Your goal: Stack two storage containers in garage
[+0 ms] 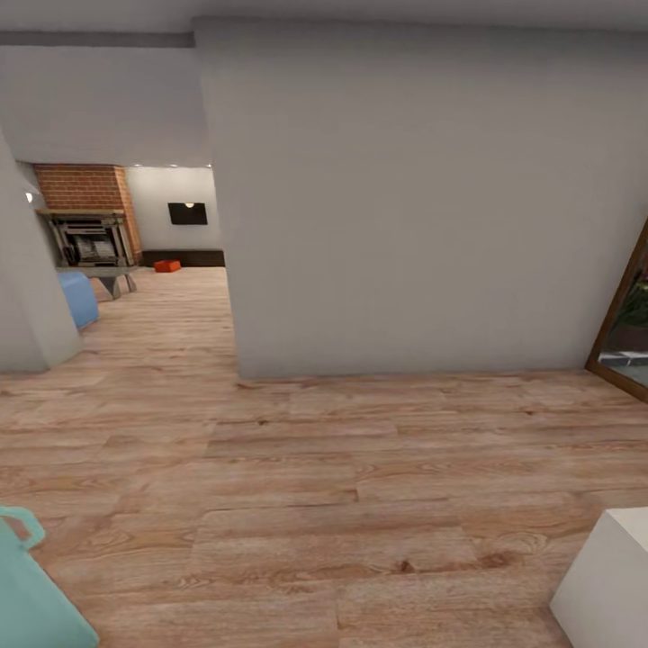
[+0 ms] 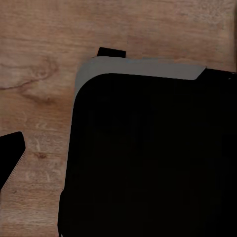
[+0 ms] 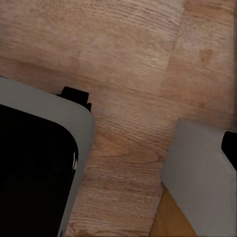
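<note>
— Storage containers: where were they, reading from the robot outward?

— Nearest the robot lay only light wood plank flooring (image 1: 324, 504), with a pale turquoise object (image 1: 31, 585) at the head view's lower left corner and a white box (image 1: 607, 580) at its lower right. Beyond those stood a broad pale grey wall block (image 1: 405, 198), with a wood-framed glass panel (image 1: 621, 333) standing at its right. Past the wall's left edge the living room (image 1: 162, 270) opened: a blue sofa end (image 1: 79, 297), a brick column (image 1: 85, 189), a black TV (image 1: 187, 213) on the far wall. One red-orange storage container (image 1: 166, 265) sat on the planks far off, just before the dark cabinet (image 1: 184, 257). A second could not be made out.

— And each end effector?

— Neither's grip could be told. Each wrist view showed a dark, grey-edged body (image 2: 148, 158) over the planks, no fingers identifiable.
</note>
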You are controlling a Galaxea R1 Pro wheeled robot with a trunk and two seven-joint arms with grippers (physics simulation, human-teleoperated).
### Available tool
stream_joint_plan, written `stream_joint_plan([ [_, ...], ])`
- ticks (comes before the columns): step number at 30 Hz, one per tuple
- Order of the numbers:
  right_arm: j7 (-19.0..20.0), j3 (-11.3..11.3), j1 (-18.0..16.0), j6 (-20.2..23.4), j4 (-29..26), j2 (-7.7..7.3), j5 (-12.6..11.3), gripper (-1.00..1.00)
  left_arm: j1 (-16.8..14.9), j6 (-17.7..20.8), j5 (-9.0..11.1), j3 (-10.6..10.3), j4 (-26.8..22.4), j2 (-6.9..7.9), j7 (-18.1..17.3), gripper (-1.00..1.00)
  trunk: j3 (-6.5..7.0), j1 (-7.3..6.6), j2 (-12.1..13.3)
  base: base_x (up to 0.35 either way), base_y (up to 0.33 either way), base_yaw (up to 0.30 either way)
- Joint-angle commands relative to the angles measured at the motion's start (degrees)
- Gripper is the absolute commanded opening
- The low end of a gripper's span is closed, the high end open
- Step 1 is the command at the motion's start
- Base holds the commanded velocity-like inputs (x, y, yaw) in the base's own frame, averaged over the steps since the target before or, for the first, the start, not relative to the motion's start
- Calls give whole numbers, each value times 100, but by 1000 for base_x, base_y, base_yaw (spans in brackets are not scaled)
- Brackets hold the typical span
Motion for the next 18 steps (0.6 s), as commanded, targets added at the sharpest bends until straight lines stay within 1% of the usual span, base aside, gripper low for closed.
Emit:
stream_joint_plan([
  [1,-4,48,-6,-31,16,3,-41,100,-2,-8,40,5,-1,-1,3,100,-6,3,-2,323,0,0],
  [18,-9,48,-7,-31,16,3,-41,100,-2,-8,40,5,-1,-1,3,100,-6,3,-2,323,0,0],
])
